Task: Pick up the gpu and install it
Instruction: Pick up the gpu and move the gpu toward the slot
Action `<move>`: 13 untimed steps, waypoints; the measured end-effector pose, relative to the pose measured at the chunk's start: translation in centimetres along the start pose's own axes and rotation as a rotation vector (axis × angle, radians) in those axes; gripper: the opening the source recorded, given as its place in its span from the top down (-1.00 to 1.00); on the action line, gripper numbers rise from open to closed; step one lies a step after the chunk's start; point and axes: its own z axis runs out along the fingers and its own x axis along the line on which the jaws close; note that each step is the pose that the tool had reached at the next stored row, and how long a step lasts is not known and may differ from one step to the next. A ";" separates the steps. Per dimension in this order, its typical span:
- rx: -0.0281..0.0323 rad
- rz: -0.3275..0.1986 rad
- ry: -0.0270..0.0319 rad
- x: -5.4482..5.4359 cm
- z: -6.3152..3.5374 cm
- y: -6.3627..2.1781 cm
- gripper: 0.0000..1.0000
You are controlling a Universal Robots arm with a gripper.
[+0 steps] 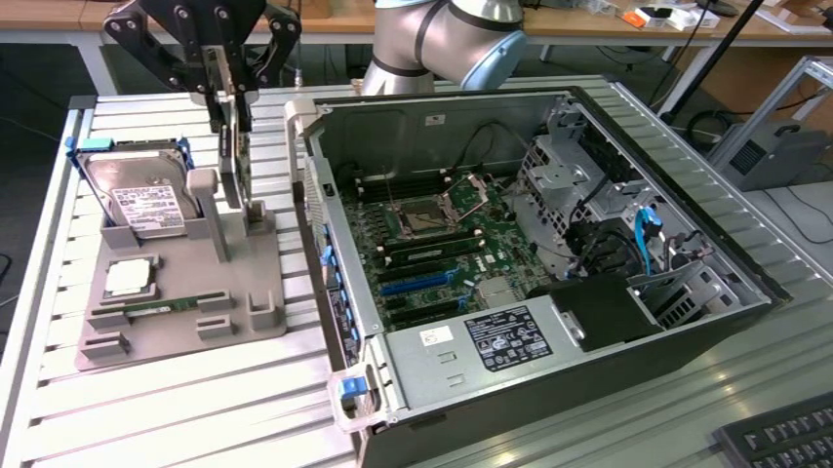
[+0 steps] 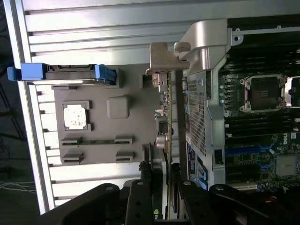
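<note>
Between the fingers (image 1: 207,76), gpu (image 1: 234,146) clamped, upright

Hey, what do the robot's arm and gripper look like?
The silver-grey tubular arm has a rounded joint with a light blue cap. The black gripper is built of angular linked bars, with round bolts at the pivots.

Slatted aluminium tabletop (image 1: 195,409), wooden desks (image 1: 573,24) behind, dark floor (image 1: 797,216) alongside.

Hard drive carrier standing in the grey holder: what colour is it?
Blue. The carrier shows best in the exterior view.
</note>
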 end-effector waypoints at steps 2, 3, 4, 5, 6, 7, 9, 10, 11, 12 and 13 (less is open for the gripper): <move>0.0000 0.000 0.0001 0.0 -0.27 -0.02 0.47; 0.0000 0.000 0.0000 0.0 -0.36 -0.02 0.47; 0.0000 0.000 0.0000 0.0 -0.43 -0.03 0.47; 0.0000 0.000 0.0000 0.0 -0.48 -0.03 0.47; -0.0001 0.000 0.0000 0.0 -0.49 -0.03 0.47; -0.0001 0.000 0.0000 0.0 -0.49 -0.03 0.47; 0.0000 0.000 0.0001 0.0 -0.50 -0.04 0.47; 0.0001 0.000 0.0001 0.0 -0.50 -0.05 0.47; 0.0001 0.000 0.0001 0.0 -0.50 -0.07 0.47; 0.0001 0.000 0.0001 0.0 -0.50 -0.10 0.47; 0.0001 0.000 0.0000 0.0 -0.49 -0.13 0.47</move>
